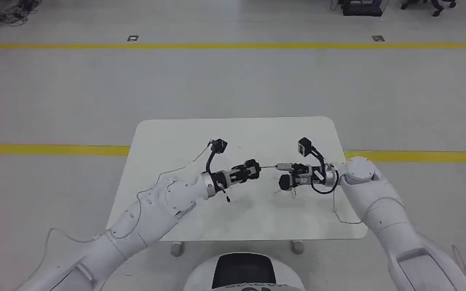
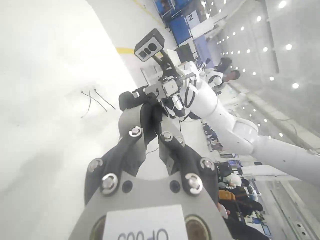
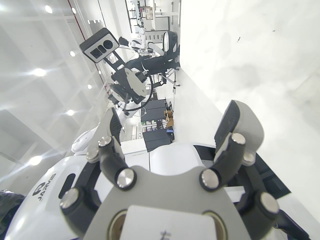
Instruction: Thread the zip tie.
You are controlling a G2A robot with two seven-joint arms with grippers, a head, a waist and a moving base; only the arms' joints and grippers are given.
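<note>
- While both arms meet over the middle of the white table (image 1: 182,145), the left gripper (image 1: 258,169) and the right gripper (image 1: 282,178) point at each other, tips close but apart.
- The left gripper comes in from the near left. In its own wrist view (image 2: 150,106) its dark fingers (image 2: 147,116) are pressed together.
- In the top view the zip tie (image 1: 270,167) shows as a thin dark line. It sticks out rightward from the left gripper's pinched tips and bridges the small gap to the right gripper, held above the tabletop.
- The wrist views do not show the tie between the pads clearly enough to tell which part is gripped.
- The right gripper comes in from the near right. In its own wrist view (image 3: 172,108) its ribbed fingers (image 3: 230,121) are spread wide, with nothing between them.
- The same view shows the left gripper (image 3: 125,93) farther off, facing it.
- Loose ties (image 2: 97,102), a few thin black strands crossing one another, lie flat on the tabletop close to the two grippers, touched by neither.
</note>
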